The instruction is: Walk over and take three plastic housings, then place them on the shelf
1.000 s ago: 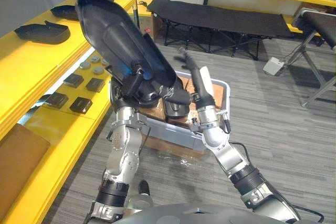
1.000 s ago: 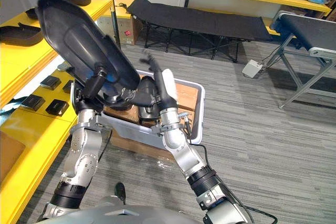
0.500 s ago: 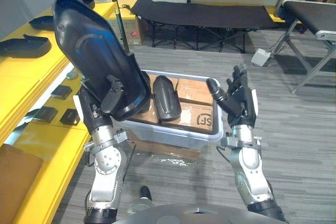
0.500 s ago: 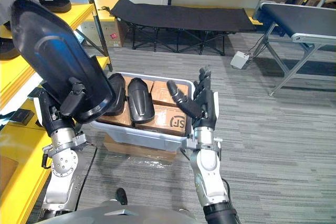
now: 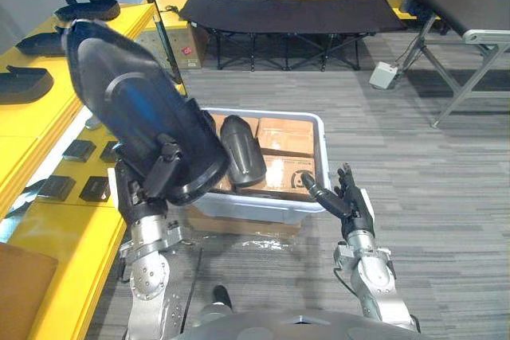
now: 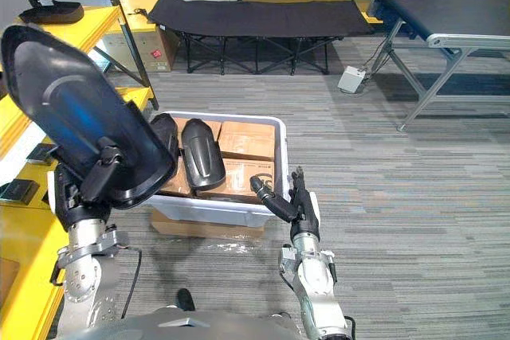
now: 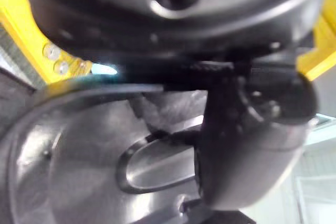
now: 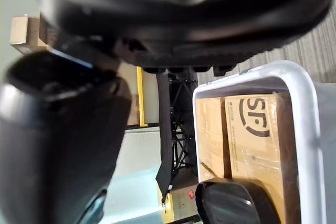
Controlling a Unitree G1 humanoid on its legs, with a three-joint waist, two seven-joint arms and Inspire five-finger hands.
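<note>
My left hand (image 5: pixel 162 181) is shut on a large black plastic housing (image 5: pixel 131 109), held up tilted over the left end of the grey bin (image 5: pixel 263 205). In the left wrist view the thumb (image 7: pixel 247 129) presses on the housing's inner face (image 7: pixel 79 161). A second black housing (image 5: pixel 241 149) lies in the bin on cardboard boxes (image 5: pixel 283 137), and a third (image 6: pixel 165 133) shows partly behind the held one. My right hand (image 5: pixel 351 209) is open and holds nothing, low by the bin's near right corner. The yellow shelf (image 5: pixel 48 228) runs along the left.
More black housings (image 5: pixel 20 85) lie on the shelf's upper level, and small black pads (image 5: pixel 78 150) on the lower one. A black folding cot (image 5: pixel 287 13) stands behind the bin, a conveyor table (image 5: pixel 462 13) at the far right, a white box (image 5: pixel 385 76) on the floor.
My right hand has drawn back from over the bin and dropped to its near right corner, fingers opened wider. The left hand keeps the housing raised. The camera has swung.
</note>
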